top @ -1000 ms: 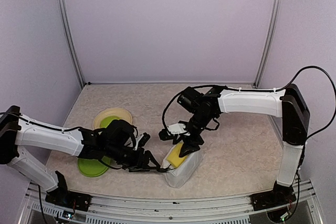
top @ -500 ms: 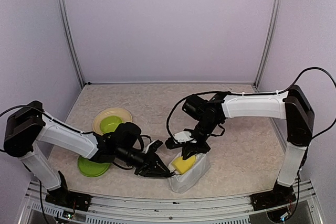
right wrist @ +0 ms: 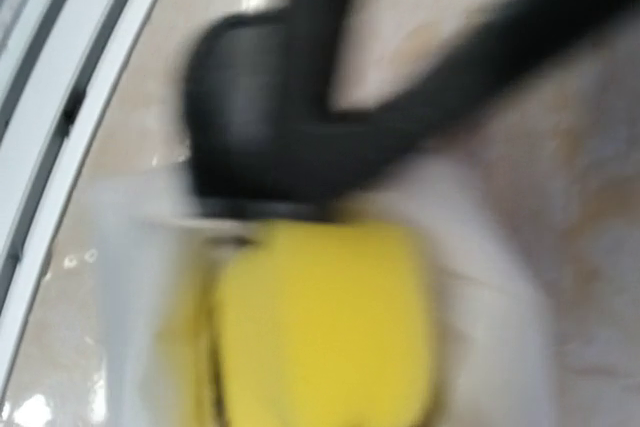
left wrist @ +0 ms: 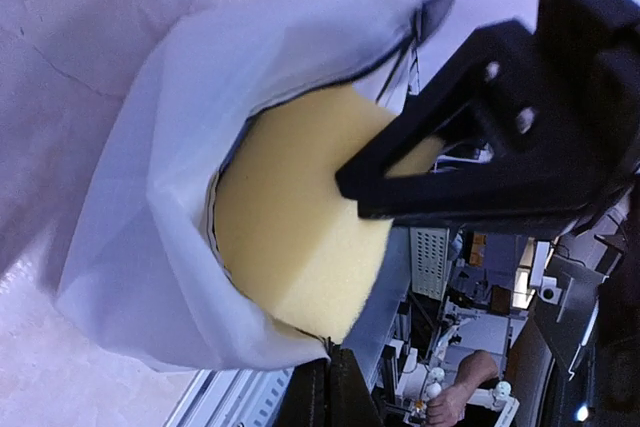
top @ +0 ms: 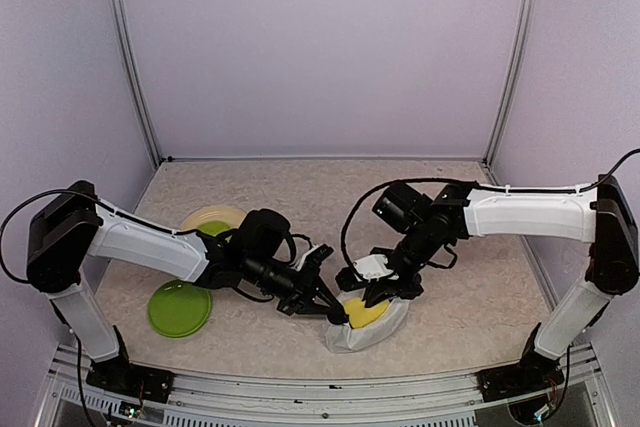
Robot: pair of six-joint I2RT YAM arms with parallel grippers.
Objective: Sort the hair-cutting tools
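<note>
We see the left gripper [top: 335, 315] low over the table, its jaws pressed together on the near-left corner of the white pouch [top: 378, 329]. In the left wrist view the pouch's dark zip edge runs straight into the closed fingertips, so we read this as a pinch on the rim. The right gripper [top: 384, 294] is closed as well, its black fingers meeting in a point over the mouth of the pouch at its far rim. We cannot tell whether any fabric is caught between them, since the right wrist view is blurred and gives only a dark shape above a yellow patch.

The pouch lies on the table [top: 300, 197] near its front edge, between the two grippers, with its mouth gaping toward the left arm. A yellow sponge-like block fills the opening.

We can make out none of the hair-cutting tools in these views, so we cannot say where they are.

To the left, well apart from the pouch, a green plate [top: 180, 309] lies flat beside the left arm. Behind it a pale yellow plate [top: 196, 217] carries a small green bowl [top: 216, 228], partly hidden by the arm's forearm. The right arm reaches in from the right across the table.
</note>
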